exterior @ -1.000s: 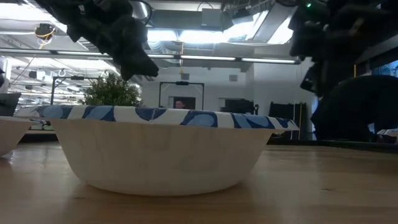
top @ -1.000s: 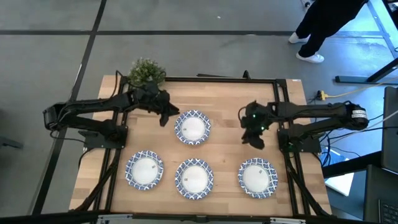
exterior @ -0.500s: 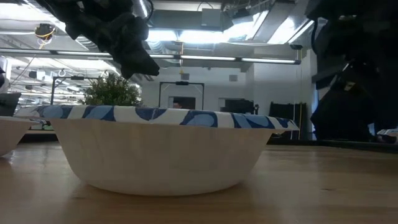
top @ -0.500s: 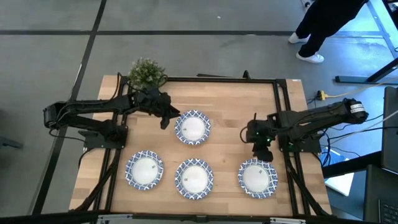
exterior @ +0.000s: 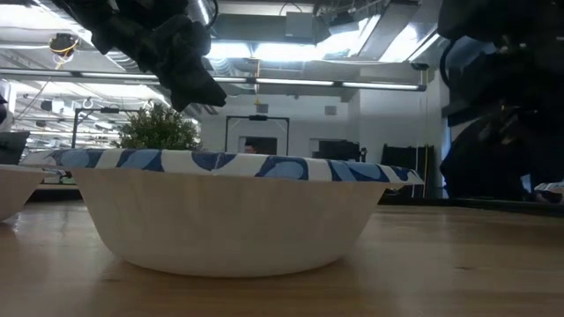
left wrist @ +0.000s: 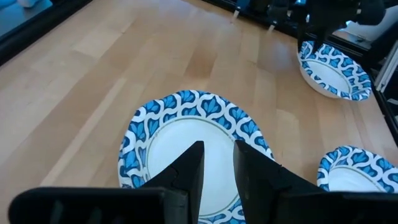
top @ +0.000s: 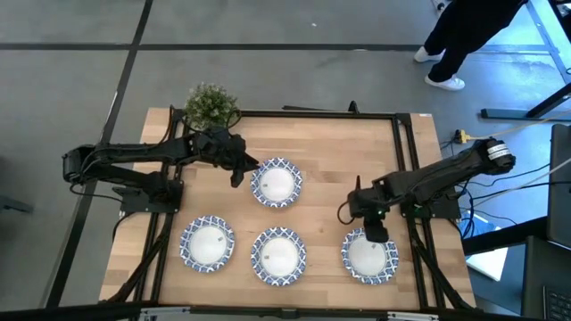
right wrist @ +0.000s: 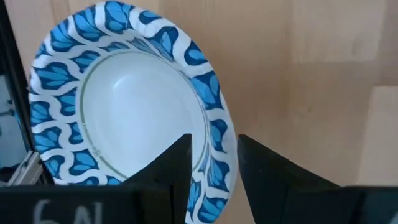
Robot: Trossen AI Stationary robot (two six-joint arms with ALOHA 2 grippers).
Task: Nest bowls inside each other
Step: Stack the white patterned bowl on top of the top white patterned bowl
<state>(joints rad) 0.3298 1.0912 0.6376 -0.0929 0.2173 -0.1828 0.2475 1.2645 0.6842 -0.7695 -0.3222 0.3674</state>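
Note:
Several white bowls with blue-patterned rims sit base-down on the wooden table. One lies toward the far side [top: 277, 184]; three line the near side [top: 208, 243], [top: 278, 255], [top: 368, 255]. My left gripper [top: 239, 171] hovers open by the far bowl's left rim [left wrist: 140, 134], raised above the table. My right gripper [top: 375, 234] is open over the near right bowl. Its fingers stand on either side of that bowl's far rim [right wrist: 211, 124], one over the white inside, one outside. I see no touch.
A small green potted plant [top: 211, 104] stands at the table's far left corner, behind my left arm. A dark frame [top: 401, 143] runs along the table's edges. Bare wood lies between the far bowl and my right arm. A person [top: 464, 36] stands beyond the far right corner.
My right gripper has moved toward the near edge and down, from beside the far bowl's level to the near right bowl's far rim. My left gripper has stayed by the far bowl. No bowl has moved.

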